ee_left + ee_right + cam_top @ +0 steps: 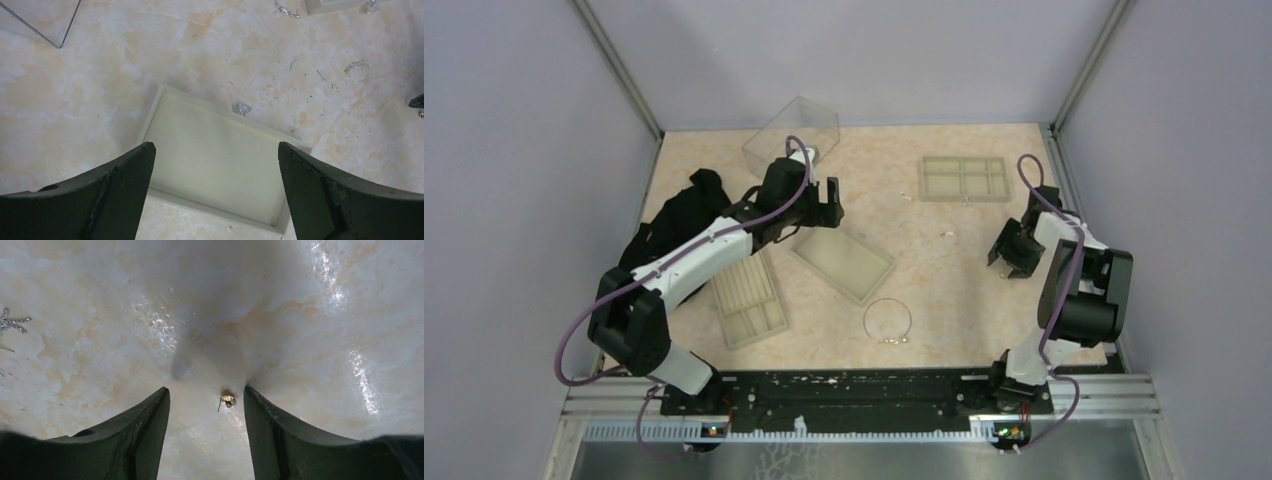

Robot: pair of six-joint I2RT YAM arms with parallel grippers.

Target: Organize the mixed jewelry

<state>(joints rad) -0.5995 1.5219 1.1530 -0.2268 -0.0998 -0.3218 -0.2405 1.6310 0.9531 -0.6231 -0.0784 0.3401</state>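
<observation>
Right gripper point(205, 390) is hovering low over the table point(310, 310), fingers spread and pinching nothing. A tiny gold piece point(227, 401) is lying on the surface between them, closer to the finger on the view's right and touching neither. A spiky silver piece point(12, 322) is lying at the far left edge. Left gripper point(215, 146) is hanging wide open above the plain shallow tray point(200, 165), and a small silver piece point(244, 108) is resting just beside its far rim. The gold wire hoop point(887, 321) is lying on the table near that tray's front corner.
</observation>
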